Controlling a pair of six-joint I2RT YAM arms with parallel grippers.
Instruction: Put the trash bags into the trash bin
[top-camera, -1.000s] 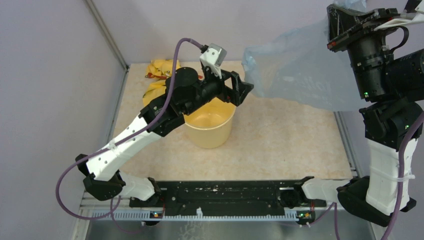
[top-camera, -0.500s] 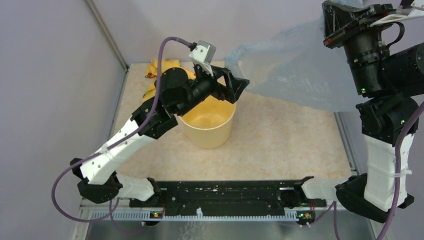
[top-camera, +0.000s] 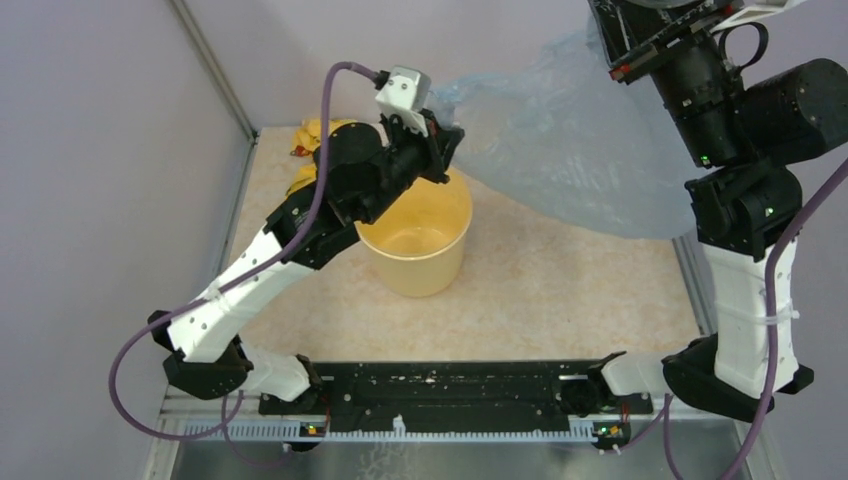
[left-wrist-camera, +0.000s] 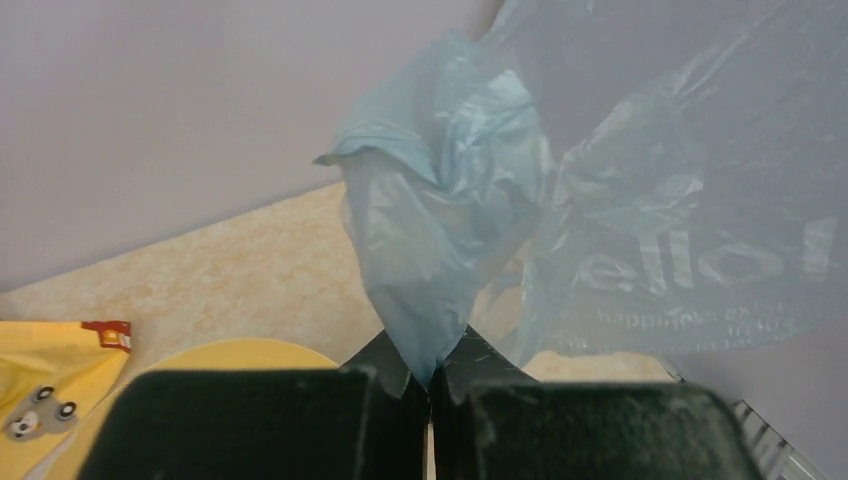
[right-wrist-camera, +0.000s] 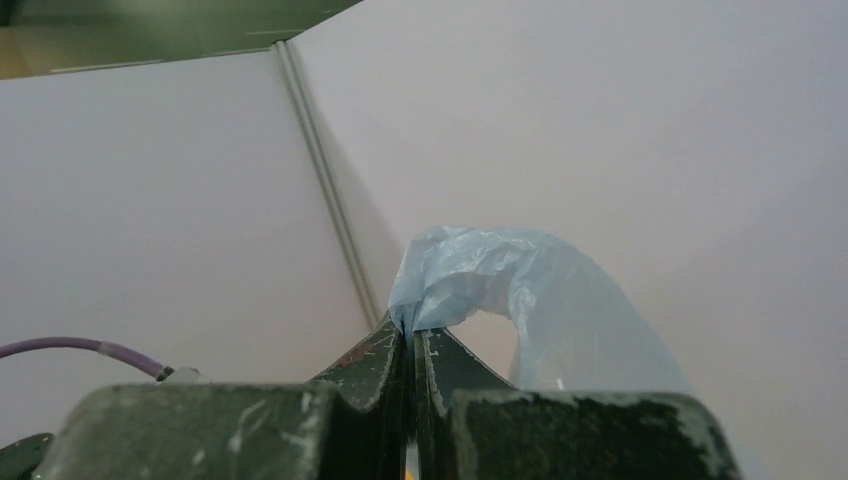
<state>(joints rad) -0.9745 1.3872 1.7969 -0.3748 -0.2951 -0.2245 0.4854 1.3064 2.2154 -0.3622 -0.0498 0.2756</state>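
The trash bag (top-camera: 560, 140), thin pale blue-grey film with faint print, hangs stretched in the air above the back right of the table. My left gripper (top-camera: 452, 135) is shut on its left corner, just above the far rim of the trash bin. In the left wrist view the film (left-wrist-camera: 440, 230) funnels down into the closed left gripper (left-wrist-camera: 430, 385). High at the top right, my right gripper (right-wrist-camera: 408, 335) is shut on another bunched edge of the bag (right-wrist-camera: 480, 270). The trash bin (top-camera: 415, 270), a round pale yellow bucket, stands upright and empty on the table, below and left of the bag.
A yellow cloth (top-camera: 312, 135) with red and grey marks lies in the back left corner behind the left arm. Purple-grey walls close the table at the left and back. A black rail (top-camera: 440, 385) runs along the near edge.
The left gripper, open before, has moved up and back to the bag's left corner and shut on it. The right arm has carried the bag higher and leftward.
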